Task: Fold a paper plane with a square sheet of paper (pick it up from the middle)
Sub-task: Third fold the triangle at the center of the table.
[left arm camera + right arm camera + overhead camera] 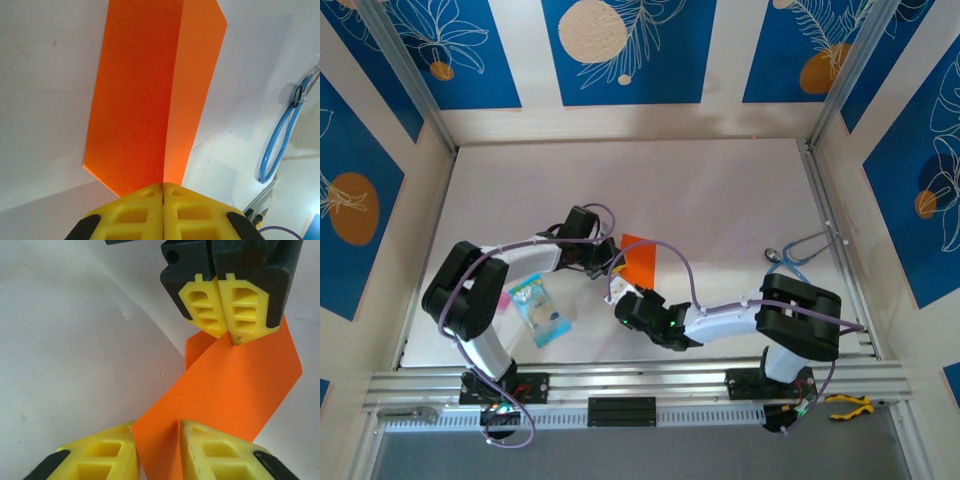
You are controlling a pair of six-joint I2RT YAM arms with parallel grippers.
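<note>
The square sheet of paper (638,258) is bright orange and creased down its middle, lifted off the white table between the two arms. My left gripper (163,184) is shut on its folded edge, and the two orange flaps (145,100) spread away from the yellow fingers. From the right wrist view the left gripper (230,335) pinches the top of the sheet (235,390). My right gripper (156,422) straddles the sheet's lower part, its jaws still apart with the paper running between them. From above, the right gripper (620,292) sits just below the left gripper (610,255).
A small blue and clear plastic packet (538,310) lies on the table by the left arm. A blue-handled tool (805,250) rests at the right edge, its blue loop (277,145) also seen from the left wrist. Yellow-handled pliers (850,405) lie on the front rail.
</note>
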